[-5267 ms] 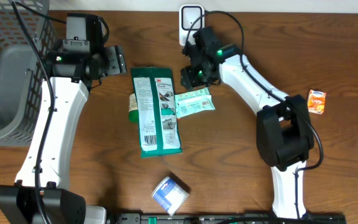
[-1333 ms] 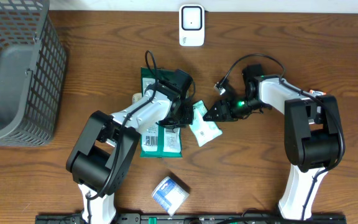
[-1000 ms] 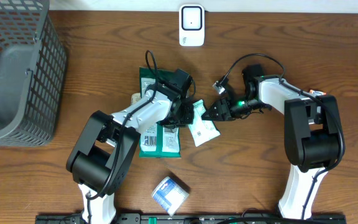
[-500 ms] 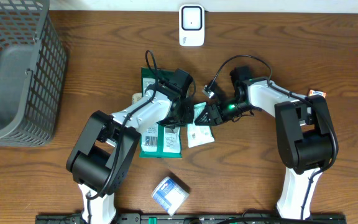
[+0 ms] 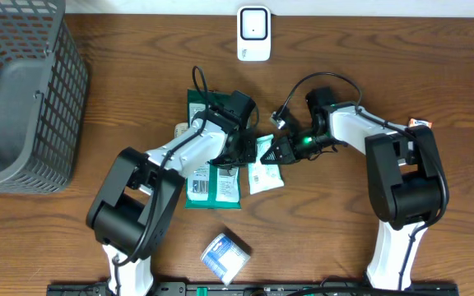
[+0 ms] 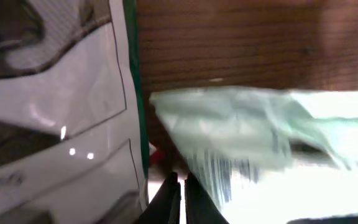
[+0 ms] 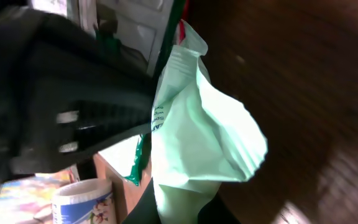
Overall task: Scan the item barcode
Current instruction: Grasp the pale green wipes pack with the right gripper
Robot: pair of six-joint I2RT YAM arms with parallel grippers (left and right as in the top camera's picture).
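The item is a pale mint-green packet point(image 5: 263, 167) lying between the two arms on the wood table. My right gripper point(image 5: 280, 153) is shut on its upper right end. In the right wrist view the crumpled packet point(image 7: 197, 137) runs down between the dark fingers point(image 7: 145, 211). My left gripper point(image 5: 242, 153) is shut, with its tips at the packet's left edge. The left wrist view shows the packet point(image 6: 241, 118) with black barcode lines point(image 6: 232, 174) just right of the closed fingertips point(image 6: 171, 198). The white scanner point(image 5: 253, 34) stands at the table's far edge.
A large green and white package point(image 5: 208, 168) lies under the left arm. A grey basket point(image 5: 19, 90) fills the far left. A blue and white tub point(image 5: 225, 255) sits near the front, and a small orange box point(image 5: 419, 123) is partly hidden behind the right arm.
My right gripper has slid left onto the packet's end and closed on it. The packet has swung more upright. The left arm has moved from near the basket to the packet.
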